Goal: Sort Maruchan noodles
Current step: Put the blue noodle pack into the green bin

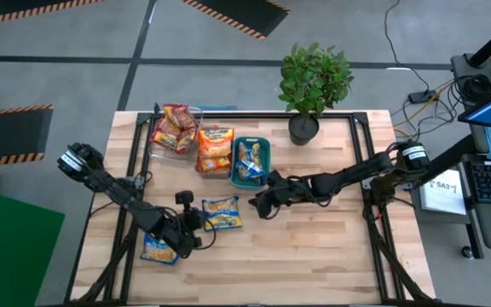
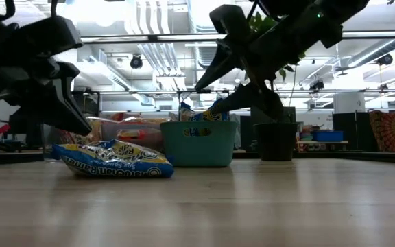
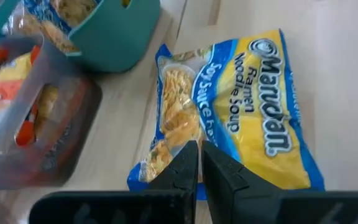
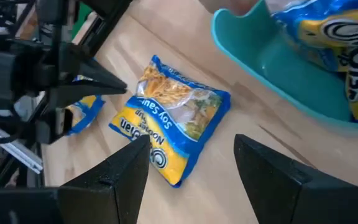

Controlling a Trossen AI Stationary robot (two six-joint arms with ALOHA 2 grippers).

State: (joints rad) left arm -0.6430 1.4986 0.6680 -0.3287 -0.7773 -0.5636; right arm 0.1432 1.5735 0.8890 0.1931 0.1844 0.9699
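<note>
Mostly sorted: red packets, orange packets and some blue ones binned, two blue packets loose on the surface, left gripper jaws closed beside one, right gripper jaws open, empty, near the teal bin.

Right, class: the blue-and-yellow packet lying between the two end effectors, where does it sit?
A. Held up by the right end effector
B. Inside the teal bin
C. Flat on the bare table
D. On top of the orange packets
C: the packet lies flat on the table, outside the teal bin, with the open right end effector beside it, holding nothing.
</note>
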